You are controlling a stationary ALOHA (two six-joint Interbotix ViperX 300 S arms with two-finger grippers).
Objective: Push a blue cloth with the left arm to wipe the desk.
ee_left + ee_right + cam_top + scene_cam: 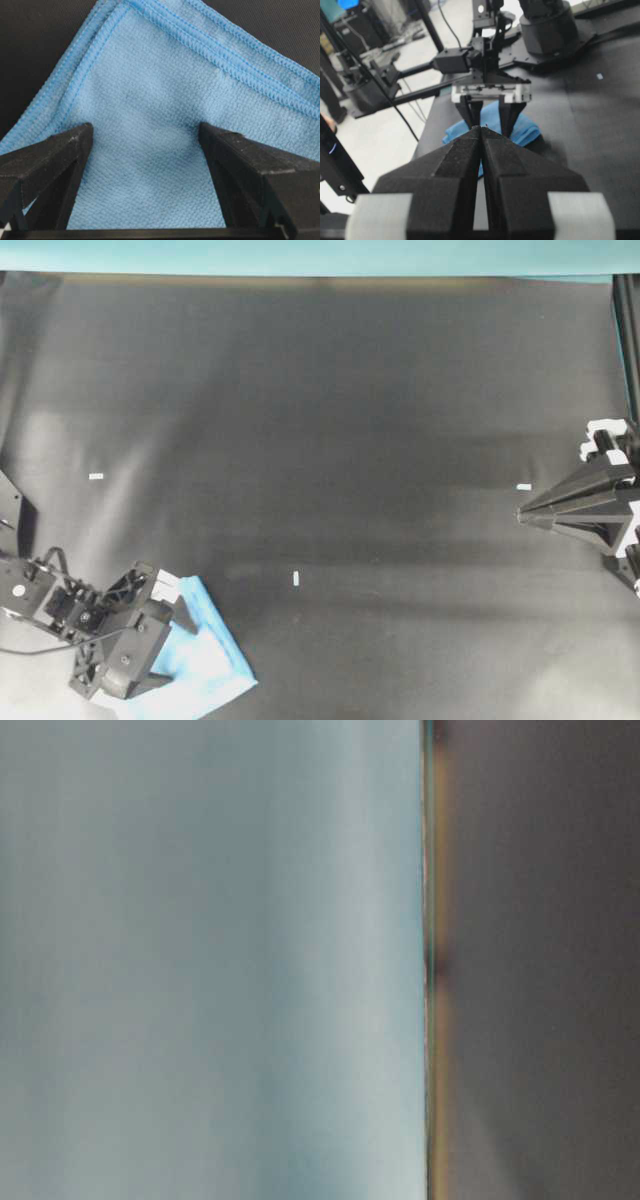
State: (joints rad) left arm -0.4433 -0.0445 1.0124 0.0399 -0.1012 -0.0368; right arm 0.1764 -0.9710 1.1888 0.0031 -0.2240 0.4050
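The blue cloth (205,655), light blue with darker stitched edges, lies folded and slightly rumpled at about seven o'clock on the black worktop (330,410). The left arm (95,625) reaches over it, its fingers (47,160) spread wide and apparently pressing into the fabric.

One blue cloth (205,665), two arms, and seemingly three white scraps (296,578).

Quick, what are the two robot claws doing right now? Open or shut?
Left gripper: open, fingers spread and pressing down on the blue cloth, not pinching it.
Right gripper: shut, holding nothing.
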